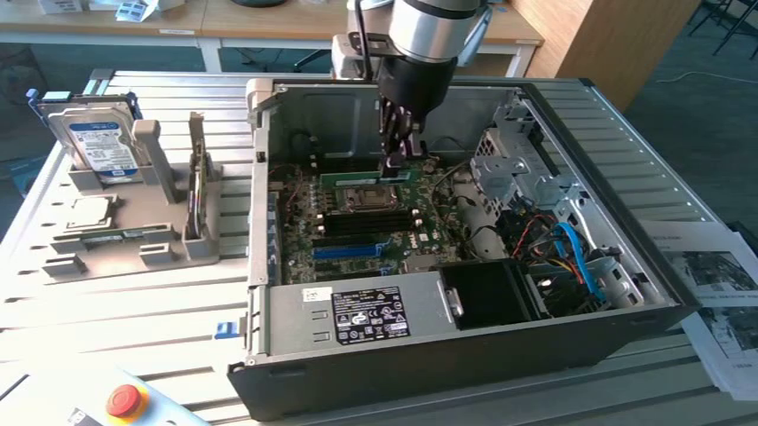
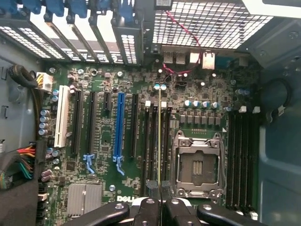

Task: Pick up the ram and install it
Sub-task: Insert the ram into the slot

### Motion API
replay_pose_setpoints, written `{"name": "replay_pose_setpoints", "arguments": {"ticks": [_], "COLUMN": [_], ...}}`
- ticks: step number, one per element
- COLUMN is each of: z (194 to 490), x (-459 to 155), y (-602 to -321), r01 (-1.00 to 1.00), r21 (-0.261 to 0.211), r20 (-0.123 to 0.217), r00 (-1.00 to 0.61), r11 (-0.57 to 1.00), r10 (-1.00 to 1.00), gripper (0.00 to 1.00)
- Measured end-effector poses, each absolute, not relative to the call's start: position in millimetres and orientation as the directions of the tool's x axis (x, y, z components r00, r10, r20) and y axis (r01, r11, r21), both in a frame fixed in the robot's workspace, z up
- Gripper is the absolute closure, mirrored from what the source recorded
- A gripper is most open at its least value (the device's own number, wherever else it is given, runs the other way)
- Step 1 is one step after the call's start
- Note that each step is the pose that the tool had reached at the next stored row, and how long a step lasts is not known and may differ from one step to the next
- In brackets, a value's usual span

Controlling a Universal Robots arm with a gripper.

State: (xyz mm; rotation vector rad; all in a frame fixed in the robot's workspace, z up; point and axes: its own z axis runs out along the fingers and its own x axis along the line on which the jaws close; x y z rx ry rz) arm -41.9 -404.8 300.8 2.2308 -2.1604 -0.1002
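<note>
Closest in, the hand (image 2: pixel 161 206) pinched the ram (image 2: pixel 160 136) edge-on, just past its fingertips.
Pickup looked done; the ram hung over the memory slots (image 2: pixel 149 141) beside the empty processor socket (image 2: pixel 196 165), seemingly not yet pressed home.

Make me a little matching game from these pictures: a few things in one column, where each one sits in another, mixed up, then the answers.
Things:
1. ram
2. hard drive
3. red button
4. papers

Places:
A. outside the computer case, at the exterior view's right
B. standing in a grey holder, at the exterior view's left
C. held by the gripper above the motherboard
D. in front of the computer case, near the exterior view's lower left corner

Pairs: 1-C, 2-B, 3-D, 4-A.
</note>
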Motion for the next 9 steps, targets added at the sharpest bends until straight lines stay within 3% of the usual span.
{"name": "replay_pose_setpoints", "arguments": {"ticks": [9], "z": [290.5], "x": [-41.8], "y": [-407.5], "r01": [-0.997], "r21": [0.070], "r20": [-0.022], "r00": [0.031], "r11": [-0.032], "r10": [-0.999], "gripper": [0.88]}}
